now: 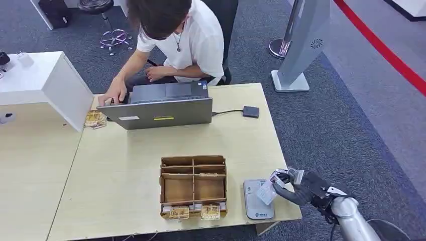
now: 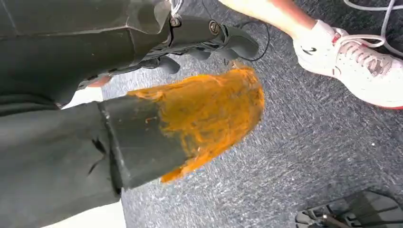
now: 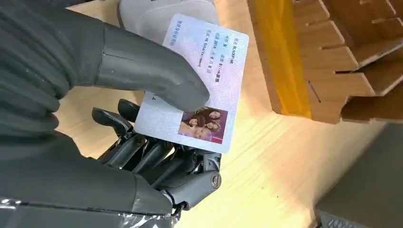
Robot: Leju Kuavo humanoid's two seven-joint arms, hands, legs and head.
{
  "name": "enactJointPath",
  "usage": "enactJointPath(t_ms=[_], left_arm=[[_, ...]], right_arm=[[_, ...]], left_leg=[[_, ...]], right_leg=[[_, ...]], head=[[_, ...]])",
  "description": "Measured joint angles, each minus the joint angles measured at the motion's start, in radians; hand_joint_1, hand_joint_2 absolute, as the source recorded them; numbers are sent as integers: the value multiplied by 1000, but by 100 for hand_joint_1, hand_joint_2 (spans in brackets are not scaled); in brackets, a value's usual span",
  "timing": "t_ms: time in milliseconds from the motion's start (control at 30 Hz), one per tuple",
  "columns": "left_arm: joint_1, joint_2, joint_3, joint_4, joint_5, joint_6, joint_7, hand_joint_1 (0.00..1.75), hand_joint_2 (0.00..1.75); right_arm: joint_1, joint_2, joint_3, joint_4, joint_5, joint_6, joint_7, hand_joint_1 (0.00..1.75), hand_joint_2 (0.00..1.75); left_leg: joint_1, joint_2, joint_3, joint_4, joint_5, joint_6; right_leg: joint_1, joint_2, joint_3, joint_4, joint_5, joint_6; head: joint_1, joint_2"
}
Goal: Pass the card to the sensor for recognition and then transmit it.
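- The right hand (image 1: 294, 187) pinches an ID card (image 1: 266, 192) between its thick thumb (image 3: 147, 71) and the darker fingers (image 3: 142, 152) beneath, with the printed face and photo turned up toward the wrist camera
- In the head view the ID card sits over the right edge of the grey card reader (image 1: 257, 200), which lies flat at the table's (image 1: 125, 175) near right corner, just beside the wooden divided organizer (image 1: 193, 187); whether the card touches the reader I cannot tell
- So the pick-up looks done and the recognition step looks to be under way or just reached; nothing visible shows a reading has been made
- Left to do, as I judge it: hold the card flat on the reader, then hand it on, probably to the person (image 1: 181, 35) seated at the laptop (image 1: 161, 106) across the table
- The left hand (image 2: 142, 128) hangs over the carpet; its fingers (image 2: 228, 40) look loosely curled, holding nothing
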Motion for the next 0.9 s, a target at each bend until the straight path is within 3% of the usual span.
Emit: enactJointPath(t_ms=[633, 900], left_arm=[[-7, 5, -23, 0, -37, -24, 2, 0, 0], [-8, 5, -33, 0, -65, -37, 2, 0, 0]], right_arm=[[20, -53, 127, -104, 33, -9, 8, 175, 175], [16, -55, 179, -111, 76, -58, 45, 175, 175]], left_leg=[[0, 0, 0, 0, 0, 0], [0, 0, 0, 0, 0, 0]], right_leg=[[0, 0, 0, 0, 0, 0], [0, 0, 0, 0, 0, 0]], head=[[0, 0], [0, 0]])
